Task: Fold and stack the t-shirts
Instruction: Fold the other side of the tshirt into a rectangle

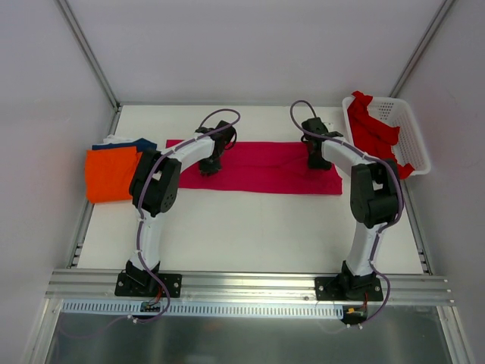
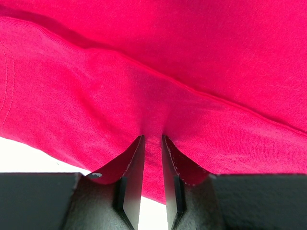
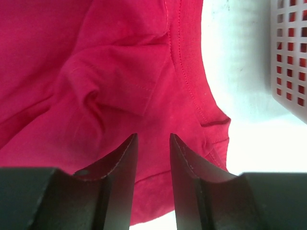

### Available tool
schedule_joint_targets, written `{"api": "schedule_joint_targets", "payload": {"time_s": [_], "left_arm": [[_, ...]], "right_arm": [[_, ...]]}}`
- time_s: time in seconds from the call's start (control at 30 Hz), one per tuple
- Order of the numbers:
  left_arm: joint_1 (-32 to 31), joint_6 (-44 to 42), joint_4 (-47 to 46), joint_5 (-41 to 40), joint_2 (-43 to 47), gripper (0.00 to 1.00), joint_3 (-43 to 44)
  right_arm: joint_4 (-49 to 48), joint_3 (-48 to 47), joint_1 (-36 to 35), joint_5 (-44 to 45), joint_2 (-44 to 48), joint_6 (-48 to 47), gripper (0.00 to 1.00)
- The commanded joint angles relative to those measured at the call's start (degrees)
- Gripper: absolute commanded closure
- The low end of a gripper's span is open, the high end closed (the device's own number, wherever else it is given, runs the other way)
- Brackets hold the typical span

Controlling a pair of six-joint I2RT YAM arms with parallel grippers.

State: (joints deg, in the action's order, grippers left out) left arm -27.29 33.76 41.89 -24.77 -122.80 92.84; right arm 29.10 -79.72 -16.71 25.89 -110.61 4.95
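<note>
White surface, and left of the basket the magenta t-shirt lies banded, left fingers slightly parted over its cloth, right fingers slightly parted over the hem, grip unclear, seemingly set to fold.

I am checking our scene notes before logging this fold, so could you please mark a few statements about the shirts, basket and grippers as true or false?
1. The magenta shirt lies as a long strip across the table. True.
2. The red shirt lies flat beside it. False: it is heaped in the white basket at the right, spilling over the rim.
3. The orange shirt sits folded at the table's left side. True.
4. Both grippers hover over the basket. False: the left gripper and right gripper are down at the magenta shirt, one toward each end.
5. The navy shirt covers the orange one. False: it shows only at the orange shirt's far edge.
</note>
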Motion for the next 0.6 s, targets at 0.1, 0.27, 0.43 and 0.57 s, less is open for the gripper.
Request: {"api": "schedule_joint_targets", "payload": {"time_s": [0.1, 0.27, 0.43, 0.57], "left_arm": [[0.6, 0.7, 2.1, -0.2, -1.3, 0.79, -3.0], [0.7, 0.7, 2.1, 0.1, -1.6, 0.78, -3.2], [0.7, 0.6, 2.1, 0.2, -2.3, 0.79, -3.2], [0.7, 0.9, 2.1, 0.5, -2.4, 0.78, -3.2]], "right_arm": [[-0.8, -4.2, 2.1, -2.2, -2.9, 0.4, 0.64], [-1.1, -6.1, 2.9, -3.2, -4.1, 0.4, 0.64], [-1.3, -6.1, 2.8, -3.6, -2.7, 0.2, 0.64], [-1.4, -6.5, 3.0, -3.8, -3.1, 0.1, 0.64]]}}
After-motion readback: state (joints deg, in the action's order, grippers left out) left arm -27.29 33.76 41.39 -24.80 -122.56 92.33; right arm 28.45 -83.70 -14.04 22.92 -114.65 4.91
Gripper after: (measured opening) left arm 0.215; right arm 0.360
